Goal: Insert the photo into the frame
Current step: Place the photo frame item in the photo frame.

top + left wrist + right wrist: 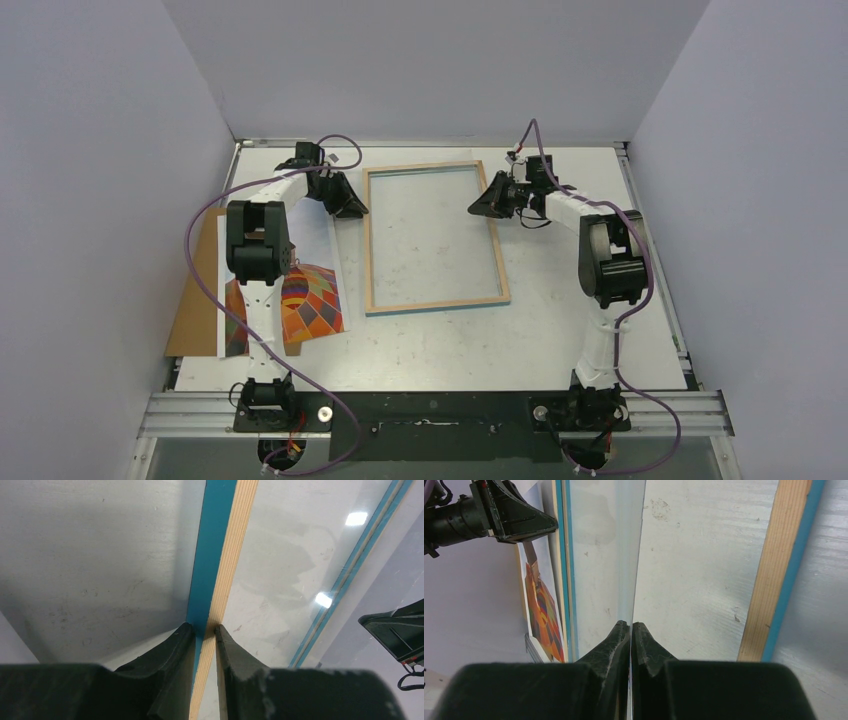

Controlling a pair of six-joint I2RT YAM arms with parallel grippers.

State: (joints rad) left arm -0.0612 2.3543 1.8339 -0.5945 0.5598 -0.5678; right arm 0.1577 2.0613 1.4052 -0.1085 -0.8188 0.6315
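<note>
I am watching one frame (435, 303) lying mid-table, my left gripper (205, 630) pinching its left rail, my right gripper (630, 625) pinching one clear pane (604, 555), one photo (312, 300) lying leftward on one board (195, 300).

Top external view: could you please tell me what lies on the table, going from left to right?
Brown backing board → photo → frame.
</note>
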